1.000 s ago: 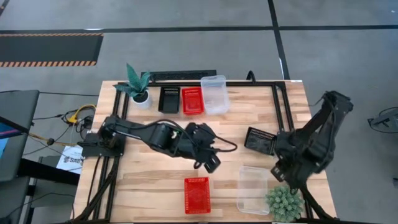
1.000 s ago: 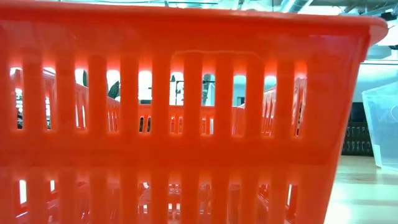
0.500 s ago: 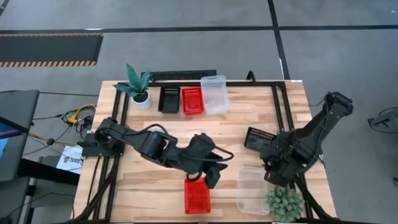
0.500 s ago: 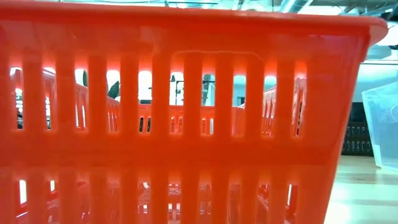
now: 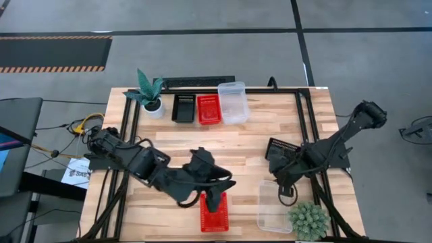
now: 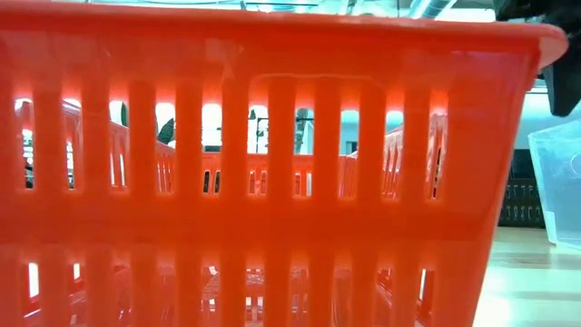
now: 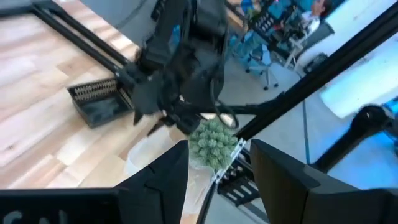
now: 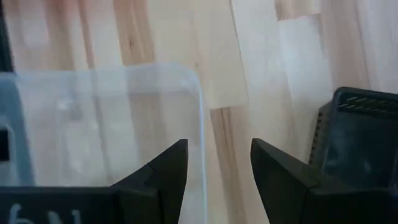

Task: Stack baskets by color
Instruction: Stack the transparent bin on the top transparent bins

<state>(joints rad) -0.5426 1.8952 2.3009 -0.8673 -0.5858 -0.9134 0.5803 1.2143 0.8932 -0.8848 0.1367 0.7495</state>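
Note:
A red basket (image 5: 213,217) lies at the near edge and fills the low view (image 6: 272,182). My left gripper (image 5: 216,201) hangs open above its far end with nothing between its fingers (image 7: 217,180). Right of it lies a clear basket (image 5: 273,210). My right gripper (image 5: 287,194) points down, open, over that basket's far right corner. Its fingers stand on either side of the basket's side wall (image 8: 201,118) without touching it. A black basket (image 5: 282,152) lies just beyond on the table. At the far edge stand a black (image 5: 183,106), a red (image 5: 208,109) and a clear basket (image 5: 233,102) in a row.
A leafy potted plant (image 5: 150,94) stands at the far left. A round succulent (image 5: 308,219) sits at the near right corner, close to the clear basket and my right arm. Bare wood lies across the table's middle (image 5: 236,145). A black frame (image 5: 300,101) runs round the table.
My left gripper has gone from the table's middle toward the near edge, ending over the red basket. My right gripper has sunk and swung toward the table's left, rolling as it went, and now stands over the clear basket's corner. No basket has moved.

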